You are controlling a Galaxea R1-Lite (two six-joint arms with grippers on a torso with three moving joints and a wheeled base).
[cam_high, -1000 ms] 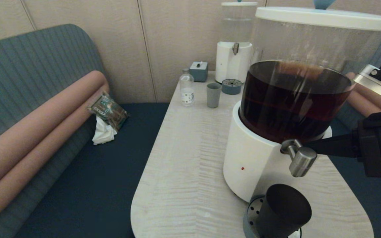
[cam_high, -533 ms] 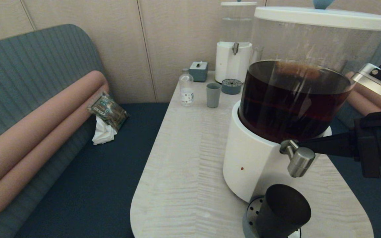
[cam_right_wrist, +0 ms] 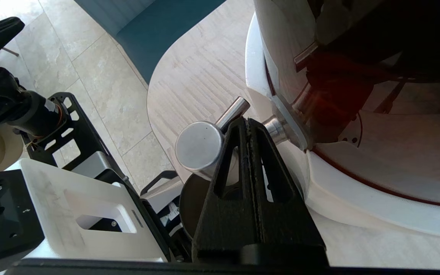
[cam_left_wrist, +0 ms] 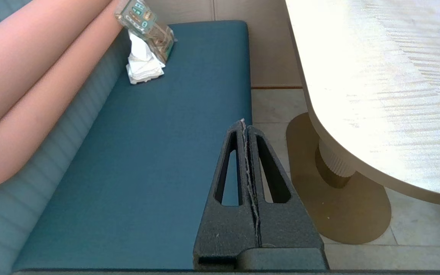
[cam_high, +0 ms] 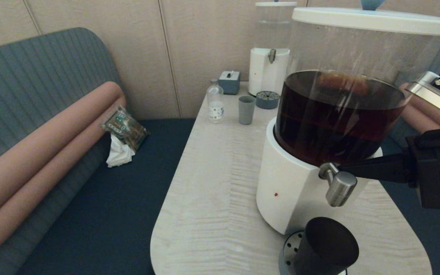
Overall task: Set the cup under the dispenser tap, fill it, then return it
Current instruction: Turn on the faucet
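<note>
The matte black cup (cam_high: 327, 246) stands on the perforated drip tray (cam_high: 289, 248), directly below the brushed-steel dispenser tap (cam_high: 340, 188) of the big dispenser (cam_high: 292, 191) holding dark brown liquid. My right gripper (cam_high: 340, 168) reaches in from the right, shut, its tips against the tap's stem. In the right wrist view the shut gripper (cam_right_wrist: 247, 121) lies beside the tap (cam_right_wrist: 199, 144) and its lever rod (cam_right_wrist: 235, 109), with the cup (cam_right_wrist: 191, 202) below. No stream shows between tap and cup. My left gripper (cam_left_wrist: 244, 123) is shut and empty, parked over the blue bench beside the table.
On the far end of the pale table (cam_high: 212, 198) stand a grey-blue tumbler (cam_high: 246, 110), a small bottle (cam_high: 215, 102), a grey box (cam_high: 229, 82) and a smaller clear-water dispenser (cam_high: 269, 68). A packet (cam_high: 124, 128) and tissue (cam_high: 118, 154) lie on the bench.
The right gripper has pushed a little to the left against the tap. The tap and the dispenser's base have shifted slightly left with it. The cup stays on the tray.
</note>
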